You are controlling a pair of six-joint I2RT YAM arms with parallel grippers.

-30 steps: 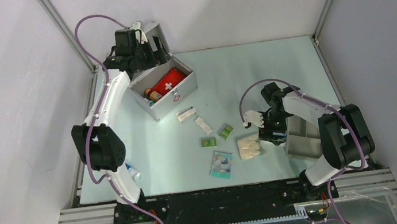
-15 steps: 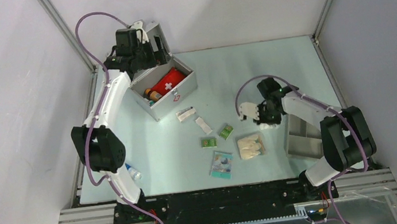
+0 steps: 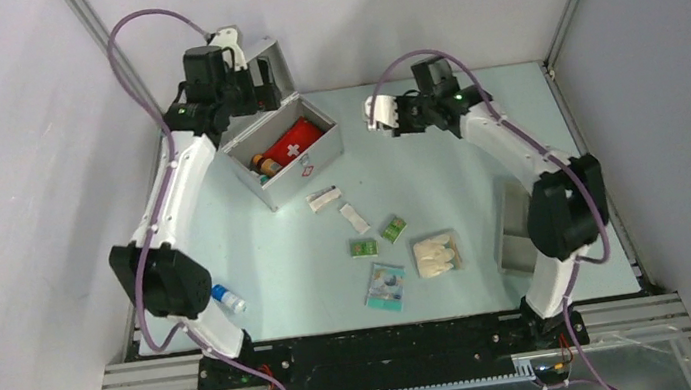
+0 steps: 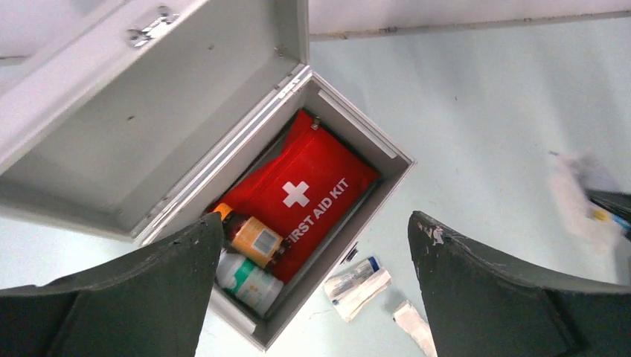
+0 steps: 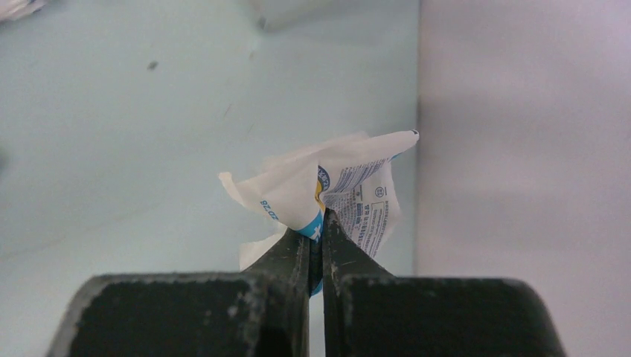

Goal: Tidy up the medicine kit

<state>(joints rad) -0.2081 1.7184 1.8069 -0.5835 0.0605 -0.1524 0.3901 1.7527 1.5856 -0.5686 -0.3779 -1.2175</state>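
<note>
White crumpled wrapper, blue print with a spot of yellow, is nipped at its lower edge by the right gripper; jaws pressed together on it, paper fanning out above the fingertips. Top view: this gripper hangs over the far middle of the pale green table, well apart from the loose items, with the right arm reaching up along the right side. Left gripper: fingers spread wide with nothing between them, poised above the medicine kit. The kit sits at the far left of the table, set at an angle, its lid swung up and back; whether the gripper touches the lid cannot be told. Inside the kit, a red "FIRST AID KIT" pouch fills most of the interior. An amber bottle and a white bottle with a green label lie at one end beside it. Just in front of the kit lie a white sachet and a narrow white strip. Nearer the arm bases lie a green packet, a second green packet, a clear pack of pale contents and a blue-and-white packet. A grey tray sits at the right edge, partly hidden behind the right arm. A small blue-capped bottle lies close to the left arm.
</note>
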